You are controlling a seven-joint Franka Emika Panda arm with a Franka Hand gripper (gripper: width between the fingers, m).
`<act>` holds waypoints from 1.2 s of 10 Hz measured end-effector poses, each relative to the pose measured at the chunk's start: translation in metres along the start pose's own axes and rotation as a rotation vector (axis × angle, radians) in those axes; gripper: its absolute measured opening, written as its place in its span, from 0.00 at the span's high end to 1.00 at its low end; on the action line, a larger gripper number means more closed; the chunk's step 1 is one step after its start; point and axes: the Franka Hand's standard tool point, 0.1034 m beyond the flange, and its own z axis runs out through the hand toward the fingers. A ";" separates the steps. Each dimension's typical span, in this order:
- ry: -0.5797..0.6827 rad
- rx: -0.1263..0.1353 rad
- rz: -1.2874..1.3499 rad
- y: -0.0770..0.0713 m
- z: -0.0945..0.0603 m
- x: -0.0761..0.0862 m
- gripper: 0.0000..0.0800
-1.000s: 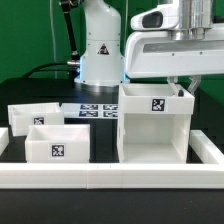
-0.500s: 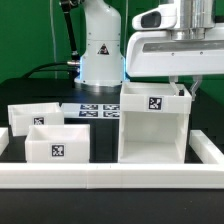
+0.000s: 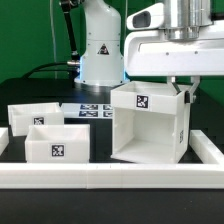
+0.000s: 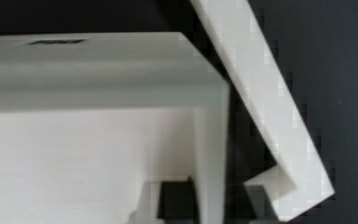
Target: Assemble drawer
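The large white casing (image 3: 148, 125) of the drawer stands at the exterior view's right, turned at an angle, its tag on top and its open side facing front. My gripper (image 3: 184, 92) is shut on the casing's right wall from above. In the wrist view the casing (image 4: 87, 110) fills most of the picture, and the two dark fingers of the gripper (image 4: 222, 205) clamp its thin wall between them. Two small open-top trays sit at the exterior view's left: one at the back (image 3: 35, 115) and one in front (image 3: 58, 145) that shows its tag.
A long white rail (image 3: 110, 178) borders the table at the front and right, and shows in the wrist view (image 4: 265, 110) beside the casing. The marker board (image 3: 92, 109) lies behind the trays. The arm's base (image 3: 100, 50) stands at the back.
The casing has turned and shifted toward the exterior view's left, with the gripper still on its right wall. The trays have not moved.
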 end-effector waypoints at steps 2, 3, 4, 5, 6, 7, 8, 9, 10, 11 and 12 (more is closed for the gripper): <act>-0.005 0.006 0.092 -0.003 0.000 -0.003 0.95; -0.010 0.012 0.164 -0.005 -0.001 -0.004 0.95; -0.013 0.015 0.213 -0.005 0.000 -0.005 0.95; -0.014 0.015 0.238 -0.005 0.000 -0.004 0.95; -0.025 0.025 0.367 -0.001 0.001 -0.001 0.95; -0.029 0.051 0.465 0.002 0.002 0.006 0.95; -0.032 0.054 0.526 0.003 0.000 0.011 0.95; -0.038 0.066 0.589 0.001 -0.001 0.011 0.95; -0.043 0.068 0.631 -0.001 -0.001 0.009 0.95; -0.048 0.070 0.676 -0.002 -0.001 0.008 0.95; -0.056 0.073 0.739 -0.003 0.000 0.007 0.95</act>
